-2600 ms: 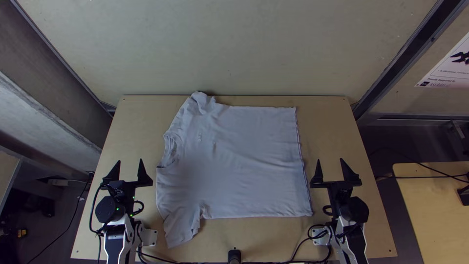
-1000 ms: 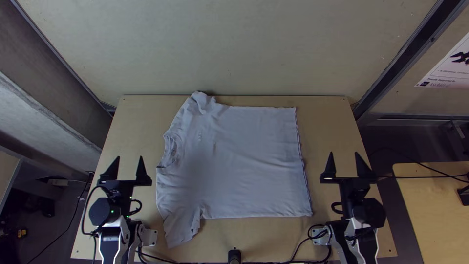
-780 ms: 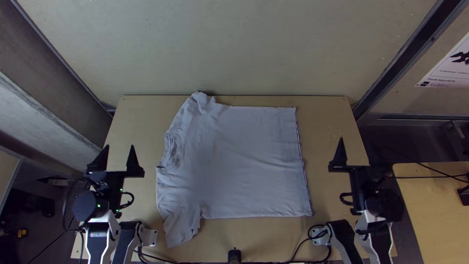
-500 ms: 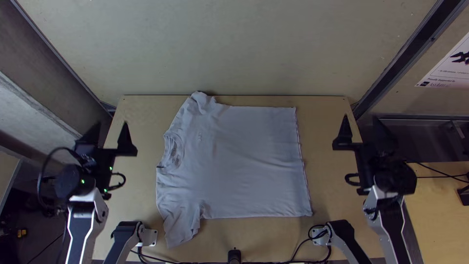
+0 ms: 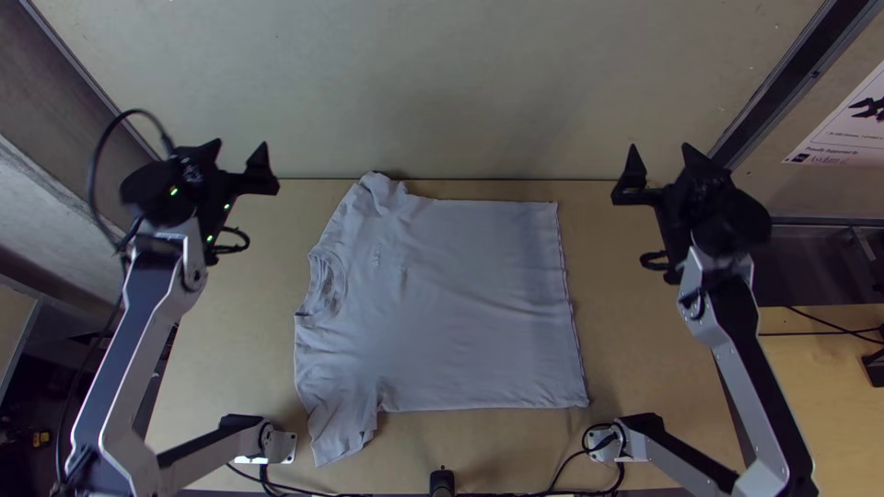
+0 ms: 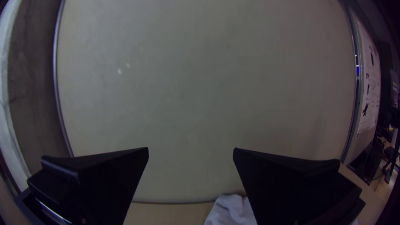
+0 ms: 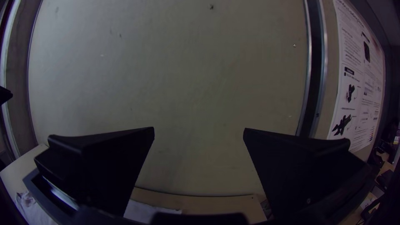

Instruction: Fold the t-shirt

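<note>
The light grey t-shirt [image 5: 451,304] lies spread on the table, its collar toward the left and its hem toward the right; the sleeve at the far edge is a little bunched. My left gripper [image 5: 241,152] is above the table's far left corner, left of the shirt, and my right gripper [image 5: 659,156] is beyond the far right corner, both open and holding nothing. In the left wrist view, a bit of shirt [image 6: 232,210] shows beside one finger of the left gripper [image 6: 191,150]. In the right wrist view, part of the shirt [image 7: 146,211] shows low in the picture, far below the right gripper.
The wooden table [image 5: 479,446] has bare strips on all sides of the shirt. A pale wall panel [image 5: 442,83] rises behind its far edge. Cables and a small black post [image 5: 442,480] are at the near edge. A second table [image 5: 829,396] stands at the right.
Both arms have stretched up the picture from the near side toward the table's far corners. The left gripper has lately swung somewhat right, the right one slightly left. The shirt has not moved.
</note>
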